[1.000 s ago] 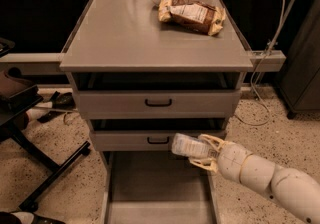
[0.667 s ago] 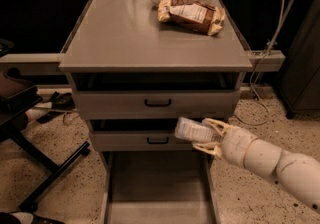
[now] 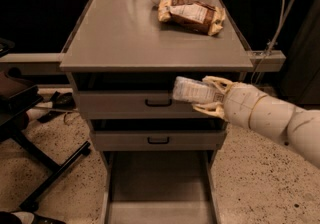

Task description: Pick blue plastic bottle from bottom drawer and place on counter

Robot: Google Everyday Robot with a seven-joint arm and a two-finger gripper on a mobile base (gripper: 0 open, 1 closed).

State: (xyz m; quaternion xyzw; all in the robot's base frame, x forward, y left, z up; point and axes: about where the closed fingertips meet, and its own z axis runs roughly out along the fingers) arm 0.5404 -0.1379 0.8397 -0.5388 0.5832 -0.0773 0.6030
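Raised since a second ago, the gripper (image 3: 210,96) pinches the blue plastic bottle (image 3: 190,90) sideways before the top drawer (image 3: 125,103), just under the front edge of the desk (image 3: 150,43) near its right corner. The bottom drawer (image 3: 157,188) stands open; a snack bag (image 3: 192,14) lies at the far right corner.

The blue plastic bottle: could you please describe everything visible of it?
The blue plastic bottle looks clear with a pale grey-blue label. It lies roughly horizontal in mid-air before the top drawer, below the counter edge. The gripper clamps the end toward the arm, hiding it; nothing else touches it.
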